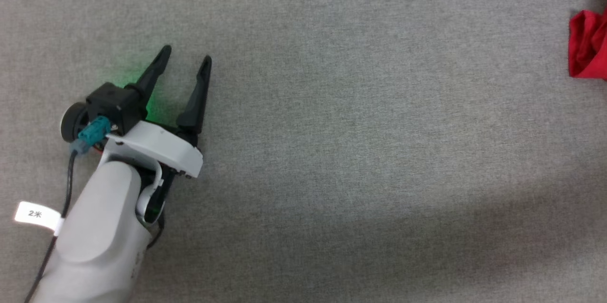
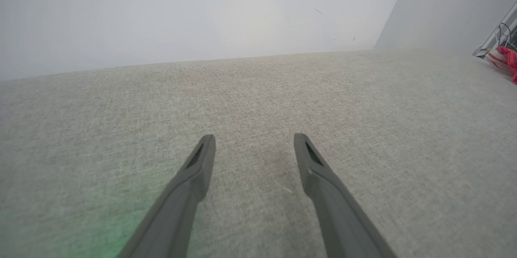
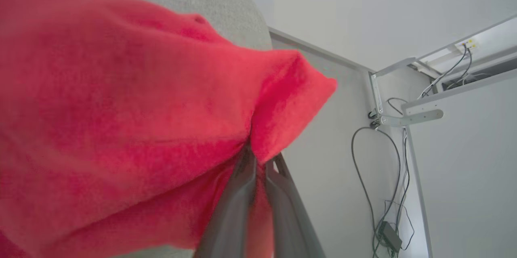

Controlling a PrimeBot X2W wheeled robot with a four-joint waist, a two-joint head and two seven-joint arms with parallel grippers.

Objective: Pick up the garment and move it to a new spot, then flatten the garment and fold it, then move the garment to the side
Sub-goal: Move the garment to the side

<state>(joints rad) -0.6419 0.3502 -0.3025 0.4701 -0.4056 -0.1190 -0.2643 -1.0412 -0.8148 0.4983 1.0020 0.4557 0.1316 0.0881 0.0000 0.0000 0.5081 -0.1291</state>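
Pinching the garment [image 3: 121, 108], right gripper [image 3: 262, 160] clamps tight; left gripper [image 1: 186, 53] gapes.

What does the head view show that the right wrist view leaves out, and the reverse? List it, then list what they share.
Head view: the left gripper, open, over the grey cloth surface, with a green glow by its fingers and a white tag on its cable.
Right wrist view: the right gripper shut on a fold of the red shirt, with a white wall, a metal bracket and hanging cables behind.
Shared: the shirt, at the head view's right edge, and the grey surface.
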